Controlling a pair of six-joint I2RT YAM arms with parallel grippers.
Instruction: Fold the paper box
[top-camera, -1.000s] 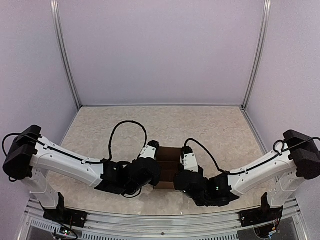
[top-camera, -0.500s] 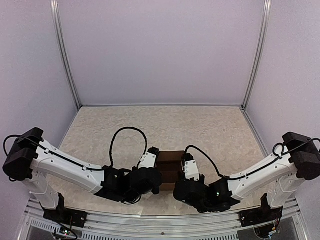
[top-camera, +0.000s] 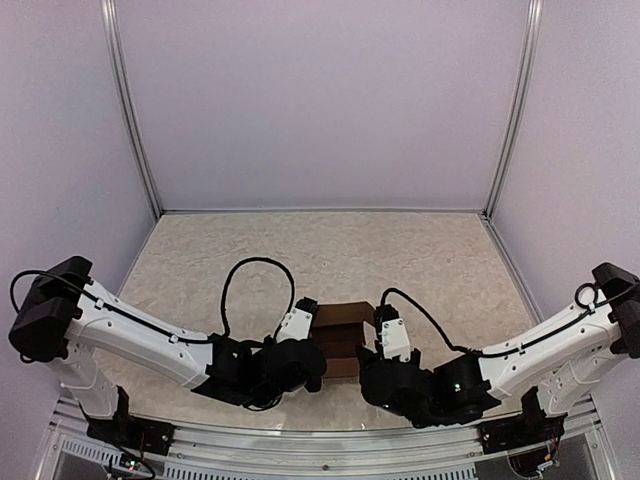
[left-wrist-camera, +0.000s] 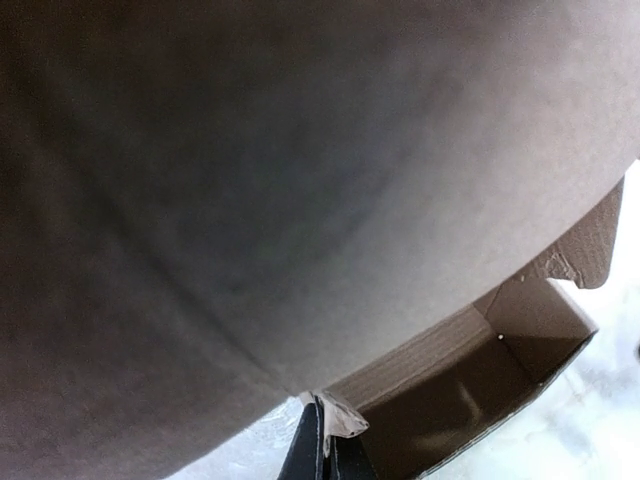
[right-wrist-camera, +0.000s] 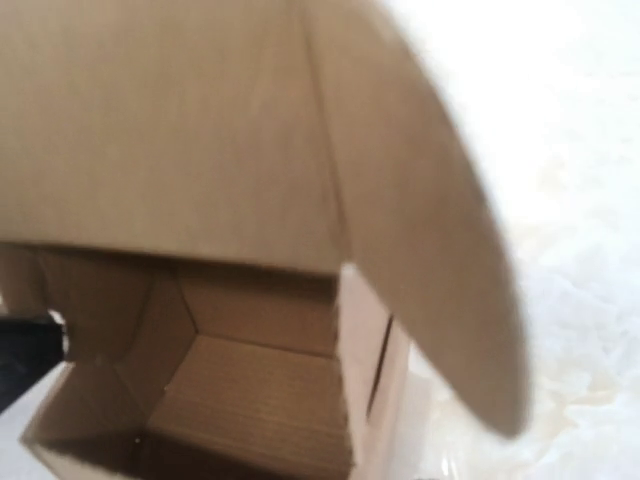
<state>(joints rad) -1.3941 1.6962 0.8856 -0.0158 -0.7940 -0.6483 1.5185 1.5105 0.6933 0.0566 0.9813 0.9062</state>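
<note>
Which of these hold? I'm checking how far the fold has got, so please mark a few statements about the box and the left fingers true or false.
1. The paper box is open, with its inside showing. True.
2. It lies as a flat, unfolded sheet. False: its walls already stand up around a hollow.
3. It sits on the near half of the table. True.
4. The left fingers stand wide open, clear of the cardboard. False: they are shut, pinching a cardboard edge.

Brown paper box (top-camera: 340, 322), beige-marbled table (top-camera: 420, 250)
</note>
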